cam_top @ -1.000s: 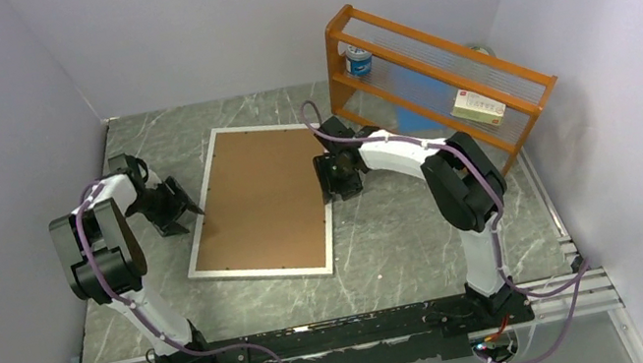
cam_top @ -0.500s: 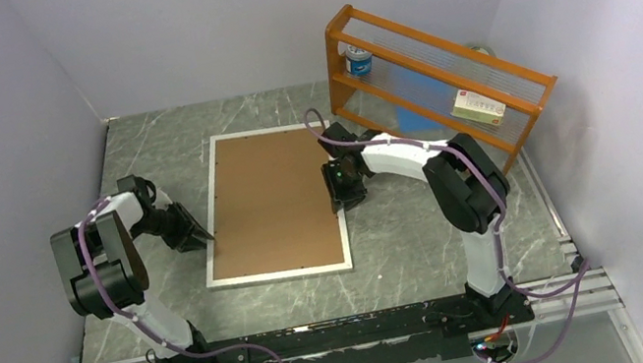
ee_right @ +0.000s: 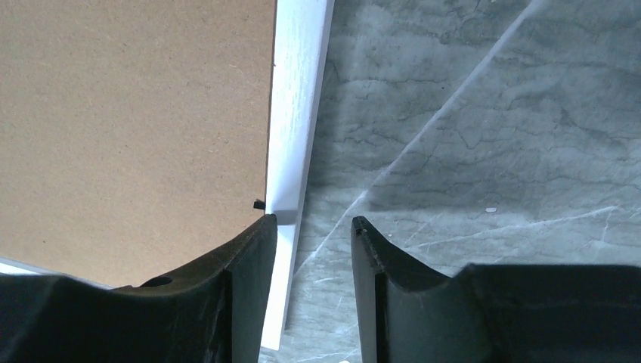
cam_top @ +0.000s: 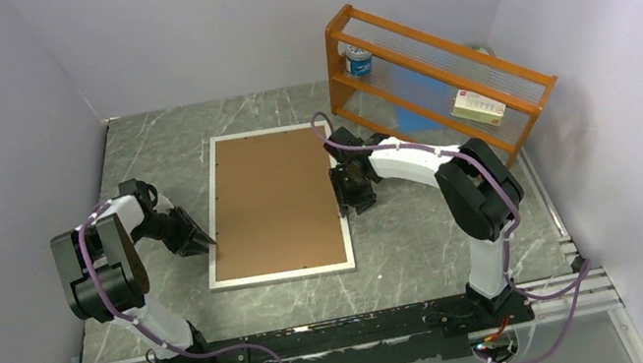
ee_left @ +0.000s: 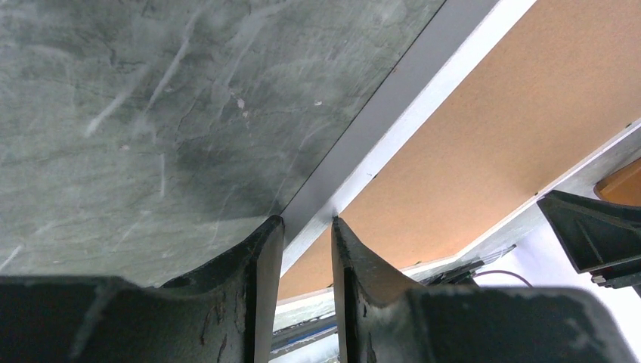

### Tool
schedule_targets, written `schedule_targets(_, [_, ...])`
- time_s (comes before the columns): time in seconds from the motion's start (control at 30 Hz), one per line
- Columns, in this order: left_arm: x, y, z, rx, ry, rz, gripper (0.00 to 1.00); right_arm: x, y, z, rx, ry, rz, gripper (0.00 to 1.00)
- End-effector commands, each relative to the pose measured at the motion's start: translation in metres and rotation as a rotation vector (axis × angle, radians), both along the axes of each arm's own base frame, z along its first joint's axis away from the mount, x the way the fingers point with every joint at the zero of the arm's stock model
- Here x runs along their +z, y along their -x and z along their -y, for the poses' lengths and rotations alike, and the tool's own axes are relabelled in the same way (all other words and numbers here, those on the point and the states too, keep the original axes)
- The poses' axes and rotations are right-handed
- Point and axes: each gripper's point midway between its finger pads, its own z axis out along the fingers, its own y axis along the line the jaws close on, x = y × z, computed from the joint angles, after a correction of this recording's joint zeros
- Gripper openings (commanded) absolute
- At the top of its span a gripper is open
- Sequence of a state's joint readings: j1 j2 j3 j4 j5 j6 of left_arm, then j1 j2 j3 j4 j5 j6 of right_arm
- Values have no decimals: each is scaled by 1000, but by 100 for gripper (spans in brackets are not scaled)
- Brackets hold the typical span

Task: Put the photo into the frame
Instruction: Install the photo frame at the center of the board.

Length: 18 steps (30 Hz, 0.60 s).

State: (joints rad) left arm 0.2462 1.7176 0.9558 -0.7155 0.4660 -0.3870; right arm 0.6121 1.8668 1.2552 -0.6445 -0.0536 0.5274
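Note:
The white frame (cam_top: 284,275) lies flat mid-table with a brown backing board (cam_top: 273,202) filling its centre. The photo is not in view. My left gripper (cam_top: 201,244) sits low at the frame's left edge near its front corner. In the left wrist view the left gripper (ee_left: 308,223) is shut on the frame's border (ee_left: 431,98), which runs between its fingertips. My right gripper (cam_top: 345,205) is at the right edge. In the right wrist view the right gripper (ee_right: 314,221) is open, one finger over the white border (ee_right: 298,98), the other over bare table.
An orange wooden rack (cam_top: 440,81) stands at the back right, holding a small can (cam_top: 359,60) and a white box (cam_top: 478,106). Grey walls close in on the left, back and right. The arms' base rail runs along the near edge.
The frame has swung from a tilted lie to square with the table. The left gripper has narrowed onto its left border. The right gripper has followed the right edge and narrowed slightly.

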Motion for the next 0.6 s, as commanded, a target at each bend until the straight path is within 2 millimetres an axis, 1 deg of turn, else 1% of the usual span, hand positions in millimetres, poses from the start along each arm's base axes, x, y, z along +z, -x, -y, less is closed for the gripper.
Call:
schedule_targets(0.0, [6,3,6,-5,27,1,35,8,-11,-3,-12,-1,51,44])
schedule_targets(0.3, [4,1,7,-7,36,-3,35,2,-10,-15,17,-52,27,45])
schedule_targets(0.43, [4,2,7,-9,34,-3,35,-5,-12,-13,4,-31,22,45])
schedule_targets(0.57, [4,2,7,-11,33,-3,35,-12,-13,-7,-7,6,20,42])
